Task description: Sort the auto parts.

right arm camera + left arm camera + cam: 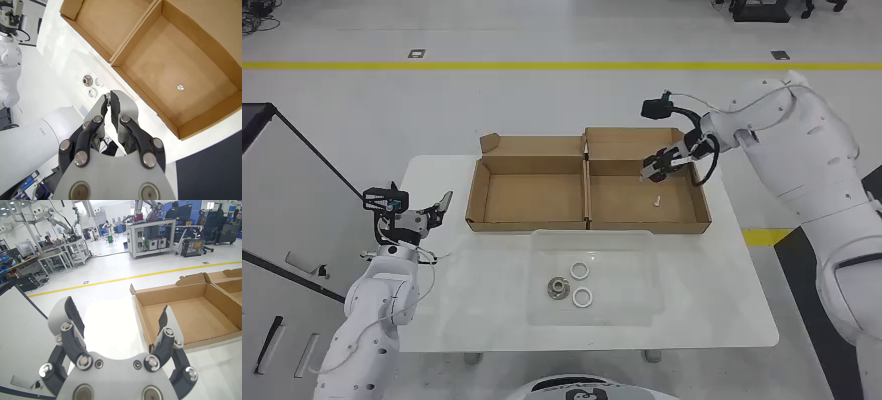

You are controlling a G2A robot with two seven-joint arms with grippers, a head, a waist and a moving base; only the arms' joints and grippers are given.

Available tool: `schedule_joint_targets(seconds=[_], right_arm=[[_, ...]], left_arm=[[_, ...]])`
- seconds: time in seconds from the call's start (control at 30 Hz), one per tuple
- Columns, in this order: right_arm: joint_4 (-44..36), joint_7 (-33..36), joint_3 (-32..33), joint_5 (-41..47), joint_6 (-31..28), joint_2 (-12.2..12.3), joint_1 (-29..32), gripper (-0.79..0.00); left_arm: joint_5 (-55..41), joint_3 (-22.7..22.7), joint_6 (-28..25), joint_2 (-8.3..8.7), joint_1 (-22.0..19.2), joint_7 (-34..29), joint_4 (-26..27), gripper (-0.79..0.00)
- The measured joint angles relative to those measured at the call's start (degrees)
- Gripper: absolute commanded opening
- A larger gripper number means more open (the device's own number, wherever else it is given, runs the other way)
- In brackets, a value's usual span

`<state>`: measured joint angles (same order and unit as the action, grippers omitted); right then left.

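We found the left gripper (119, 313) above the left edge of the counter (452, 290), its fingers spread wide and holding nothing. It stood well apart from every part.

The left box (527, 195) was bare cardboard. Nearer the robot sat a clear tray (627, 300) holding two white rings (581, 271) and a metal flanged hub (559, 289), the three close together and unsorted.

The right box (682, 205) abutted the left box and held one small metal piece (180, 87) on its floor.

The right gripper (652, 170) hung above the right box, towards its far side. Its fingers were drawn narrow on a small bolt (108, 97), pinched at the very tips.

Risks, in our judgement:
- The bolt was held by the fingertips alone, so a jolt of the arm could shake it loose early.
- Released from this height, it could bounce on the cardboard and roll, or clear the low wall into the left box or onto the counter.
- We could not confirm from the wrist view that the bolt sat squarely over the box; a release near the dividing wall would risk a wrong sort.
- The rings lay close to the hub, so a later grasp could nudge a neighbour.
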<state>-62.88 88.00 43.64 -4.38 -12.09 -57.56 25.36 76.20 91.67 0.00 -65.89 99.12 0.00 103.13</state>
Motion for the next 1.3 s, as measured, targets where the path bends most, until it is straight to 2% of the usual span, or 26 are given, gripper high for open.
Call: schedule_joint_targets(seconds=[0.27,0.53,0.83,1.3], right_arm=[[6.0,0.0,-8.3,0.2,-0.2,-3.5,-6.4,-0.785],[11.6,-1.5,-14.7,-4.3,0.2,-7.6,-9.1,-0.785],[17.5,-4.8,-19.7,-8.4,1.1,-11.6,-8.7,-0.785],[26.0,-11.1,-24.1,-14.8,3.8,-16.5,-6.2,-0.785]], left_arm=[[0.0,0.0,0.0,0.00,0.0,0.0,0.0,0.000],[0.0,0.0,0.0,0.00,0.0,0.0,0.0,0.000],[0.0,0.0,0.0,0.00,0.0,0.0,0.0,0.000],[0.0,0.0,0.0,0.00,0.0,0.0,0.0,0.000]])
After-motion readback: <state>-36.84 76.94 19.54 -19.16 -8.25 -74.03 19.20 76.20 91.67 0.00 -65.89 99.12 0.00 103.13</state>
